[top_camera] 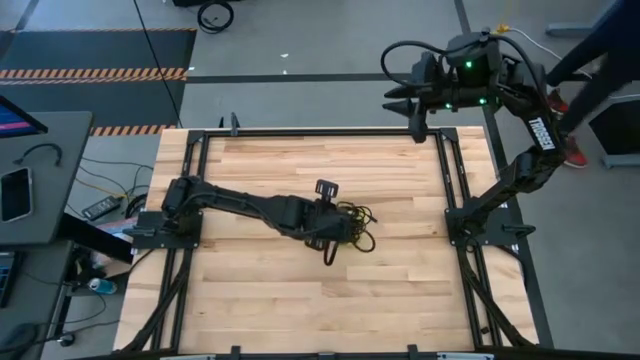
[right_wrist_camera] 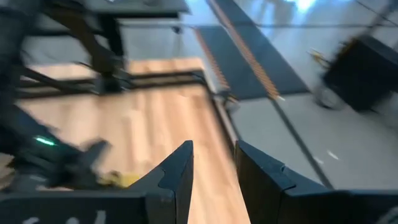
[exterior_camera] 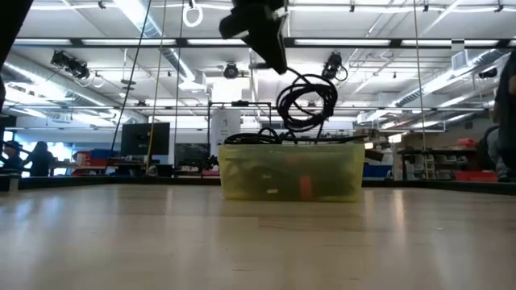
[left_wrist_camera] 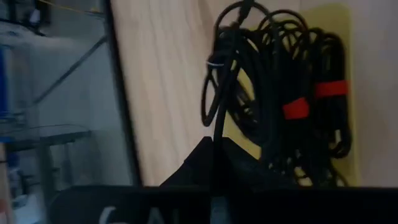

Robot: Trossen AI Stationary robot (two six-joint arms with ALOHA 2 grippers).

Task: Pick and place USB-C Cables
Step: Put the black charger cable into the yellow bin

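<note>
Above the yellow bin (exterior_camera: 292, 171), left gripper (left_wrist_camera: 214, 146) fingers pinch one USB-C cable (exterior_camera: 306, 101); lift clear (loops dangle) before moving.

Open tabletop (top_camera: 270, 290) around yellow bin (exterior_camera: 292, 171)

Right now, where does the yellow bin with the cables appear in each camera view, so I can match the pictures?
High view: the yellow bin is near the table's centre, mostly hidden under the left gripper.
Low view: centre, standing on the wooden table, below a hanging cable.
Left wrist view: right side, filled with cables.
Right wrist view: only a yellow patch low at the left.
Shared landmark: the wooden table.
</note>
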